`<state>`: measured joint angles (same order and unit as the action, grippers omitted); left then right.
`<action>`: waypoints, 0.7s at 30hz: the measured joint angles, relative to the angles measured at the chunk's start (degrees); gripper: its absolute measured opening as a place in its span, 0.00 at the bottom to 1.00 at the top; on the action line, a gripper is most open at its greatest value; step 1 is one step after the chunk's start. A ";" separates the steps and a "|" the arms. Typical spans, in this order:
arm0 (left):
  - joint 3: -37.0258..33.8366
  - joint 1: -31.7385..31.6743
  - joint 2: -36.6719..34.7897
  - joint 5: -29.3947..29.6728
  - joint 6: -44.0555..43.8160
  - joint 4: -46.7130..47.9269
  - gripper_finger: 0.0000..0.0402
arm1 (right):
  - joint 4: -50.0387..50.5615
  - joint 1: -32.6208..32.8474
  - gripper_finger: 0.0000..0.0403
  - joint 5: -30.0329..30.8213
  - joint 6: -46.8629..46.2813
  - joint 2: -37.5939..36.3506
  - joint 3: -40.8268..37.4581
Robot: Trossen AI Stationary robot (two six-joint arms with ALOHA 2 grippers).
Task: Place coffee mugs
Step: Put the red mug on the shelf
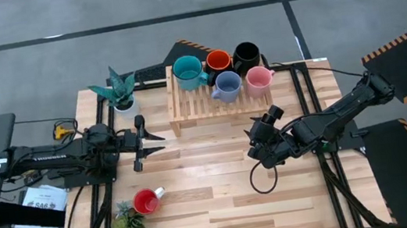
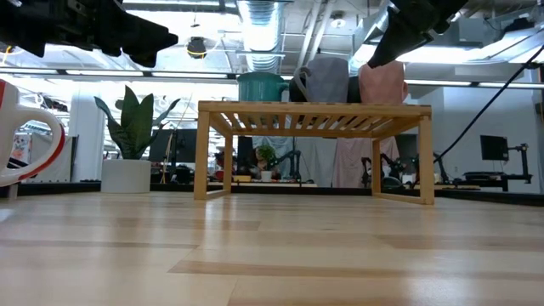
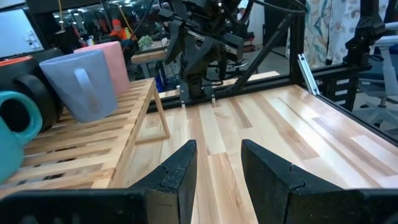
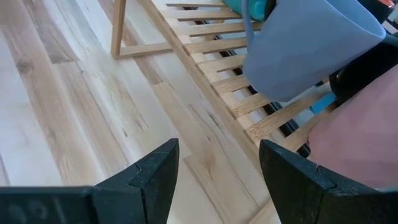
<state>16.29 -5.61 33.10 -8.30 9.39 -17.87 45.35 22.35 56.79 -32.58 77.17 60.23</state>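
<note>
Five mugs stand on the slatted wooden rack (image 1: 188,113): teal (image 1: 188,72), orange (image 1: 218,62), black (image 1: 246,55), pale blue (image 1: 225,87) and pink (image 1: 259,80). The red mug (image 1: 146,202) stands upright on the table near its front left, beside a small plant. My left gripper (image 1: 159,144) is open and hovers left of the rack's near edge, pointing right; its fingers frame bare table in the left wrist view (image 3: 217,168). My right gripper (image 1: 262,120) is open, just in front of the rack, below the pale blue mug (image 4: 311,50) and pink mug (image 4: 360,137).
A potted plant (image 1: 118,90) stands at the rack's left end and another small plant (image 1: 129,222) lies by the red mug. A black cable loops above the table from the right arm (image 1: 263,178). Bare wood lies between the rack and the near edge.
</note>
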 joint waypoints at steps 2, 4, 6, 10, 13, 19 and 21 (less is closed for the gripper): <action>0.00 0.02 0.00 -0.01 -0.01 0.00 0.28 | -0.01 0.00 0.62 -0.03 0.00 0.00 0.00; 0.00 0.12 0.00 0.00 -0.55 0.00 0.28 | -0.03 0.00 0.62 -0.03 -0.16 0.00 0.00; 0.00 0.93 0.00 0.02 -0.88 -0.01 0.28 | -0.12 0.00 0.62 -0.01 -0.31 0.00 0.00; 1.24 5.63 0.36 0.03 3.46 2.02 0.28 | -0.12 0.00 0.62 -0.01 -0.33 0.00 0.00; 5.26 10.73 1.83 3.55 6.09 8.12 0.28 | -0.16 0.00 0.62 -0.01 -0.35 0.00 0.00; 18.30 21.35 8.71 17.23 3.62 33.88 0.28 | -0.61 0.00 0.62 0.01 -0.39 0.00 0.00; 22.22 24.89 11.70 19.57 0.95 40.72 0.28 | -0.64 0.00 0.62 0.01 -0.39 0.00 0.00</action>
<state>38.52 19.28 44.80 11.26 10.34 22.85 44.71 22.35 56.80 -32.97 77.17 60.23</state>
